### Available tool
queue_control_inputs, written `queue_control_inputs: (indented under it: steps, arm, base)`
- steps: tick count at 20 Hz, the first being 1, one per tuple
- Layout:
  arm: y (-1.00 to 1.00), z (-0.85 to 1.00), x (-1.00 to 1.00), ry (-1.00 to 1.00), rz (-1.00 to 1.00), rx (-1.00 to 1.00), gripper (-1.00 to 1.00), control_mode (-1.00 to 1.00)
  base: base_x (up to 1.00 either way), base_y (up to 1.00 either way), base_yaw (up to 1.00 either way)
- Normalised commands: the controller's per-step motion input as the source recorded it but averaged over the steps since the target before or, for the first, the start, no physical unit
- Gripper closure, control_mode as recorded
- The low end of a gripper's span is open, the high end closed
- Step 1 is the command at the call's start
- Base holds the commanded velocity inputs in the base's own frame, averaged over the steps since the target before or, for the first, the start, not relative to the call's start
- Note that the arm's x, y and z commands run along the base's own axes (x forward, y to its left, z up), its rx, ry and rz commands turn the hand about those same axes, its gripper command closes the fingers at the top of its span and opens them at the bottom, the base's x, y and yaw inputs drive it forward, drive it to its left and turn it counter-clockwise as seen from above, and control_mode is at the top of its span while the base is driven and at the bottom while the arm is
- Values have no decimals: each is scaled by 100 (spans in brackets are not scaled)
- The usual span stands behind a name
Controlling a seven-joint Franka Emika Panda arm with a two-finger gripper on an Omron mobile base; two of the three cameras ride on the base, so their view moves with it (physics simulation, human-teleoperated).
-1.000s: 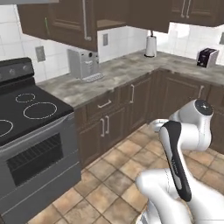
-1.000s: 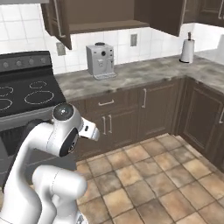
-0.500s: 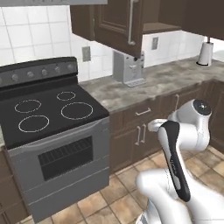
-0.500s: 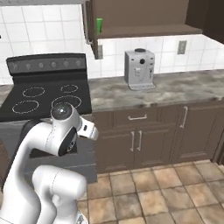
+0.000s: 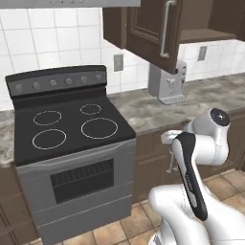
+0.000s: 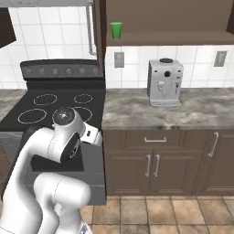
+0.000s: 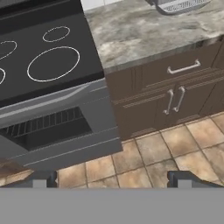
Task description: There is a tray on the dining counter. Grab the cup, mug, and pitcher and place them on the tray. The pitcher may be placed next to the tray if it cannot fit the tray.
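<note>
Gripper: the two-finger gripper (image 7: 109,179) has its dark tips far apart and holds nothing; it looks down at the tiled floor before the black stove (image 7: 43,61).
Cup: the small bright green tapered cup (image 6: 116,30) stands on the open upper cabinet's shelf (image 6: 183,40), at its left end, above the grey coffee machine (image 6: 165,82).
Risk: the reach is high; the arm may strike the open cabinet door (image 5: 153,33).
Risk: a tapered cup may slip or tip off the shelf edge.

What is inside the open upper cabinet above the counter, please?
The cup stands upright on the cabinet shelf, near its left end. The cabinet's upper part is cut off, so anything higher cannot be seen.
</note>
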Motion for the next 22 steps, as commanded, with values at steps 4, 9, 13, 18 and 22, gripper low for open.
queue_control_inputs:
  steps: [4, 9, 13, 18, 22]
  arm:
    - [0, 0, 0, 0, 0, 0, -100, 100]
    - [0, 0, 0, 0, 0, 0, -100, 100]
    - [0, 0, 0, 0, 0, 0, -100, 100]
    - [0, 0, 0, 0, 0, 0, -100, 100]
    - [0, 0, 0, 0, 0, 0, -100, 100]
  base:
    - [42, -37, 36]
    - [23, -47, 33]
    - [17, -58, 18]
    - [2, -65, 15]
    - [10, -63, 10]
